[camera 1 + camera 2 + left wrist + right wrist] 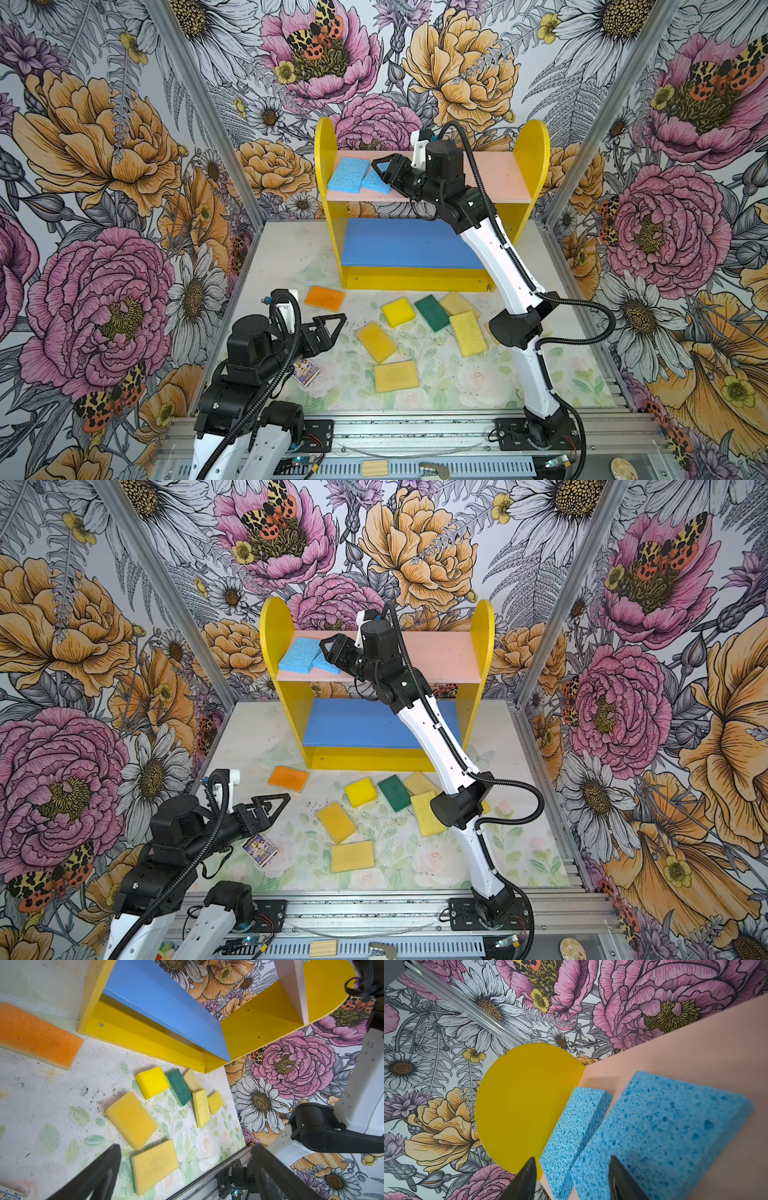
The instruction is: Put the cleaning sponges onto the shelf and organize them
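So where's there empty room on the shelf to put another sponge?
The whole blue board is bare, between the yellow side panels. The pink board is free from the right gripper across to the right-hand panel. Its left end is crowded: two blue sponges lie side by side there, the gripper over one.

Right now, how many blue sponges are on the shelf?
2. Both lie on the pink board, toward its left end: one blue sponge nearest the yellow side panel, the second beside it, under the right tool. The arm hides part of the blue board.
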Action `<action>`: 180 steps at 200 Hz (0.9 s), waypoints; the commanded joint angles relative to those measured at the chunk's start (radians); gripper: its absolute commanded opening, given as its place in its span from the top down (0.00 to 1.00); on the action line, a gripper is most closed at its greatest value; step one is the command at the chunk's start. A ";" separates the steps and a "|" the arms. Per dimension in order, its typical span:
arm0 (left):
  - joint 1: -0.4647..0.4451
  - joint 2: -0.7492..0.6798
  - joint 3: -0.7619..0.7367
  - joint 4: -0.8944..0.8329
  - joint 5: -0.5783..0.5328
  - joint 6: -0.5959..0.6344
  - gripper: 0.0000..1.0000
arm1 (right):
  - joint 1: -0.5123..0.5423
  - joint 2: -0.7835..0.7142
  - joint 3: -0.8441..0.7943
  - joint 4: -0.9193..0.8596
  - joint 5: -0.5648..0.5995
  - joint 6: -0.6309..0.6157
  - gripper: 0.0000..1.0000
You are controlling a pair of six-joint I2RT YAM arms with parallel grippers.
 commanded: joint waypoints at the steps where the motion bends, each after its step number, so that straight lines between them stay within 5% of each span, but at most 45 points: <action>1: -0.010 0.041 0.082 0.073 0.019 0.009 0.01 | 0.018 -0.067 -0.005 -0.066 -0.018 -0.063 0.43; 52: -0.076 0.202 0.325 0.153 0.033 -0.020 0.01 | 0.022 -0.263 -0.169 -0.066 -0.071 -0.160 0.42; 106: -0.322 0.516 0.698 0.186 -0.150 0.070 0.01 | -0.034 -0.579 -0.598 -0.068 0.021 -0.216 0.42; 180: -0.312 1.176 1.446 0.187 -0.047 0.122 0.01 | -0.039 -0.941 -1.092 -0.065 0.042 -0.234 0.41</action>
